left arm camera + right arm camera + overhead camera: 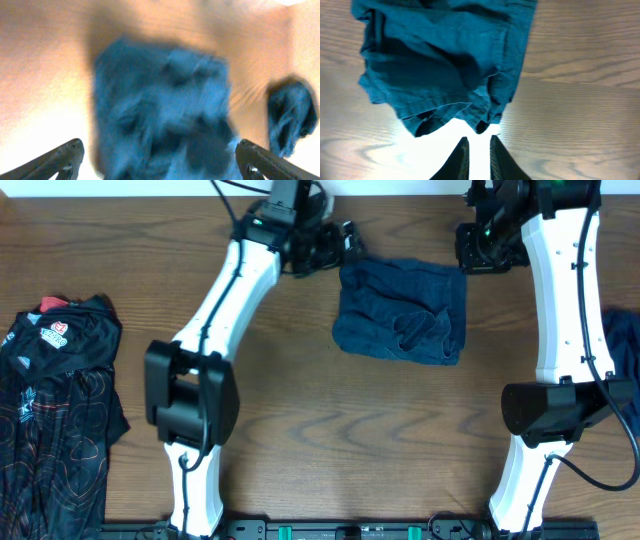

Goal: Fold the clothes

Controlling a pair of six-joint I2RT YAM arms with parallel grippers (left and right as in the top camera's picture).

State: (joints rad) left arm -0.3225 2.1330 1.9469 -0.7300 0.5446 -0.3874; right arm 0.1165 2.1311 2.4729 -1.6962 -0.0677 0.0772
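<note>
Clothes lie in three places on the wooden tabletop [320, 440], and we take them from our own edge outward. Nearest, at the left border, sprawls the black jersey [55, 400], unfolded, with thin red lines and a white-red logo. It looks light, limp and a little slick, so we judge it best pinched at the shoulders or hem corners, one arm to each side, lest it slump. At the right border part of another blue garment [625, 350] shows, mostly cut off by the frame. Farther off, toward the back centre, the blue denim garment [402, 310] sits as a rumpled, roughly square bundle. Its cloth seems thicker and heavier than the jersey, soft yet able to keep a crease, and we think the stacked layers at its corners offer the surest hold. Beyond its left corner the left end effector [159, 150] hangs just beside the bundle, fingers spread wide and empty. Past its right corner the right end effector [478, 145] has its fingers almost together with nothing between them, clear of the hem.
</note>
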